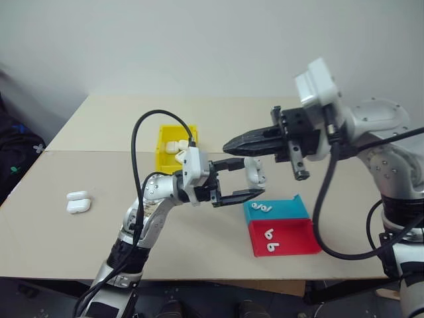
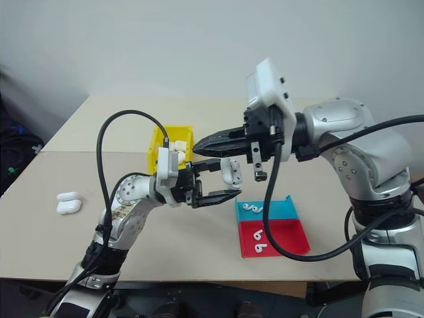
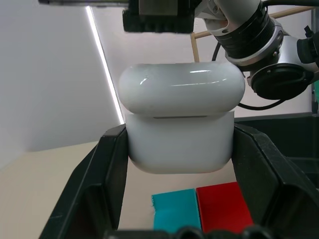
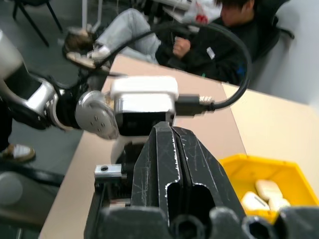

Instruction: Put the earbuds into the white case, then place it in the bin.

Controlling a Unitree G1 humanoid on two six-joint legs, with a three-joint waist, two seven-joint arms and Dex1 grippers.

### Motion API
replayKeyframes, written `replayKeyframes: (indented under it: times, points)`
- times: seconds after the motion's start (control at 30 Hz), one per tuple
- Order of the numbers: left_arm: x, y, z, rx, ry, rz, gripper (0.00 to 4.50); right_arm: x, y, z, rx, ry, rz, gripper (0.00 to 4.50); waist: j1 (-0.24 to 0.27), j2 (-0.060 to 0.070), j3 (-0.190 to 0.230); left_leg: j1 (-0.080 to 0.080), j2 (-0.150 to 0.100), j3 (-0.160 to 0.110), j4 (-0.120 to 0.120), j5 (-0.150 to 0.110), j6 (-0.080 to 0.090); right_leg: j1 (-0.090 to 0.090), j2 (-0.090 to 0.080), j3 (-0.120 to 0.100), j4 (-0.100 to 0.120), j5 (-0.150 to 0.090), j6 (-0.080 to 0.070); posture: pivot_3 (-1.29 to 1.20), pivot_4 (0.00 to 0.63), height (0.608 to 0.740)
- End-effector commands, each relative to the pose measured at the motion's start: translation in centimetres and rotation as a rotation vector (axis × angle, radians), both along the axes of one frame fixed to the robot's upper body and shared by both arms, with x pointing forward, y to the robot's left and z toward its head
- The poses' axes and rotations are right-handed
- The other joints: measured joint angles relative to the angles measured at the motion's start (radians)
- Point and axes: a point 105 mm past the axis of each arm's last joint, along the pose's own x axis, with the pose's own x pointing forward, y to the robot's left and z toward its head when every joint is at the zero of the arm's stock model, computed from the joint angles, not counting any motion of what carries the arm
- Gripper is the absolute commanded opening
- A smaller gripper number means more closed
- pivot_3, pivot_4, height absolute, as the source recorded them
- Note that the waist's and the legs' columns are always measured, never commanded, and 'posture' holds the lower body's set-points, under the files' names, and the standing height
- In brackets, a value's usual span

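Observation:
My left gripper [image 1: 242, 180] is shut on the white case [image 1: 255, 172], held above the table near its middle. In the left wrist view the case [image 3: 182, 142] sits between the two black fingers [image 3: 112, 169], its rounded lid on top. My right gripper [image 1: 228, 144] is shut and hangs just above the case, pointing left; nothing shows between its fingers [image 4: 172, 144]. Earbuds lie on a tray: two on the teal part [image 1: 263, 207], two on the red part [image 1: 269, 242]. The yellow bin [image 1: 161, 156] stands behind my left arm and holds several white cases.
The blue-and-red tray [image 1: 291, 238] lies at the front right of the table. One more white case lies at the table's left. A black cable loops over my left arm. A seated person [image 4: 219, 40] is beyond the table.

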Motion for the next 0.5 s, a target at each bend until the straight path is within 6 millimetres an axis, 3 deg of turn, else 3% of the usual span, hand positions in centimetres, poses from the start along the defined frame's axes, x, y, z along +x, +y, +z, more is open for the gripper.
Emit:
replayKeyframes:
  times: [0.03, 0.3, 0.5]
  points:
    - [-0.6, -0.1, 1.5, -0.055, -0.058, -0.018, 2.78, -0.2, -0.5, 0.0, -0.023, -0.102, 0.017, 0.05, 0.0, 0.0, 0.0, 0.0, 0.0, 0.0, 0.0, 0.0, 0.0, 0.0, 0.0, 0.0, 0.0, 0.0, 0.0, 0.0, 0.15, 0.74]
    - [-0.8, 0.6, 1.7, -0.082, -0.061, -0.017, 2.78, 0.2, -2.3, -1.1, -0.067, -0.148, -0.037, 0.05, -0.001, 0.0, 0.0, 0.001, 0.0, 0.0, 0.0, 0.0, 0.0, 0.0, 0.0, 0.0, 0.0, 0.0, 0.0, 0.0, 0.15, 0.74]
    - [-0.6, 0.5, 1.8, -0.099, -0.06, -0.007, 2.78, -0.3, -3.0, 1.5, 0.068, -0.175, -0.033, 0.05, 0.0, 0.0, 0.0, 0.001, 0.0, 0.0, 0.0, 0.0, 0.0, 0.0, 0.0, 0.0, 0.0, 0.0, 0.0, 0.0, 0.15, 0.74]
